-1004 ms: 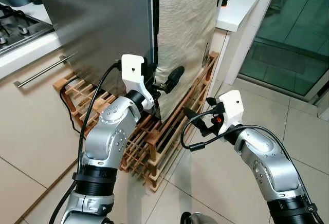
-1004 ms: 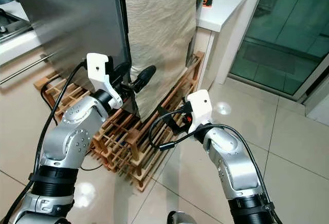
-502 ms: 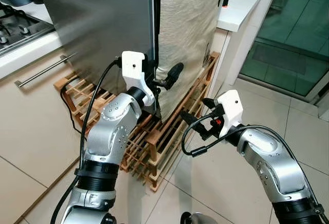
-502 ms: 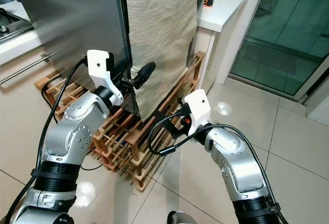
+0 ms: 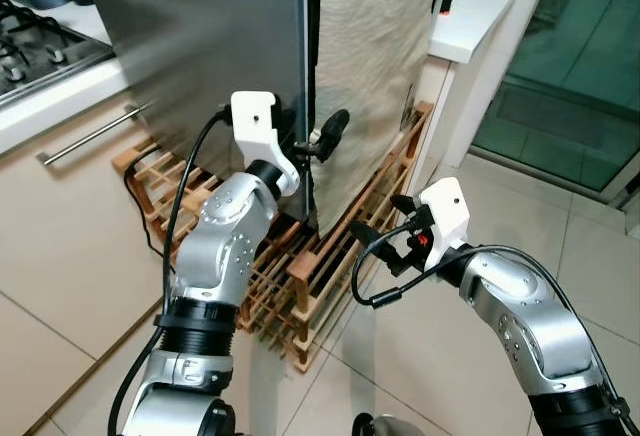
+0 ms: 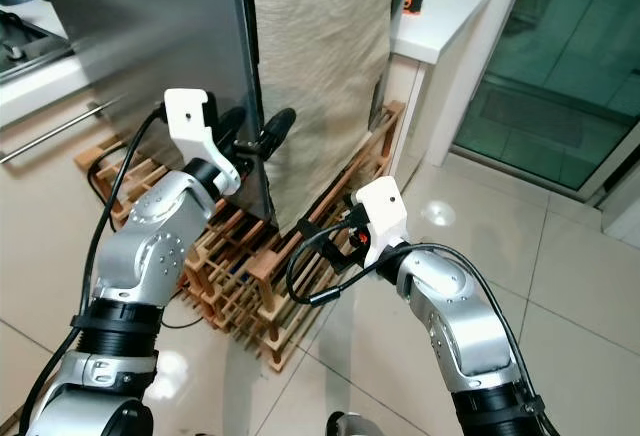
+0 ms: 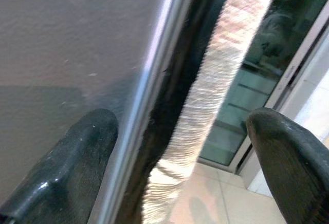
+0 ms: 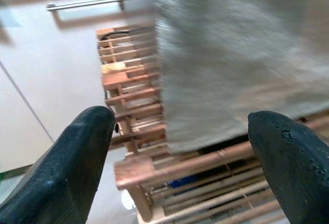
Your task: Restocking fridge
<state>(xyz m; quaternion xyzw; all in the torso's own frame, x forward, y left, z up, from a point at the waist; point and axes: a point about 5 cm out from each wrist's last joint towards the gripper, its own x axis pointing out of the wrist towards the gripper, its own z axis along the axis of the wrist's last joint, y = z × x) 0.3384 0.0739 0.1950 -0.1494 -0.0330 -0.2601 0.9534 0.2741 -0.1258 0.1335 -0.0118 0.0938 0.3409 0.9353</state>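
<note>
Right up front sits the steel fridge door (image 5: 200, 46), standing on a wooden slatted rack (image 5: 300, 276) with a beige cloth (image 5: 370, 56) draped beside it. Left gripper (image 5: 312, 142) has its fingers spread, straddling the door's edge. Right gripper (image 5: 382, 228) hangs lower near the rack, fingers apart, holding nothing. White counter (image 5: 480, 11) further right.

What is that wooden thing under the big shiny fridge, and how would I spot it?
Find the tall steel fridge by the stove counter. It stands on a wooden slatted rack lying on the pale tiled floor. It is the one brown, criss-cross lattice of sticks among the smooth surfaces.
</note>
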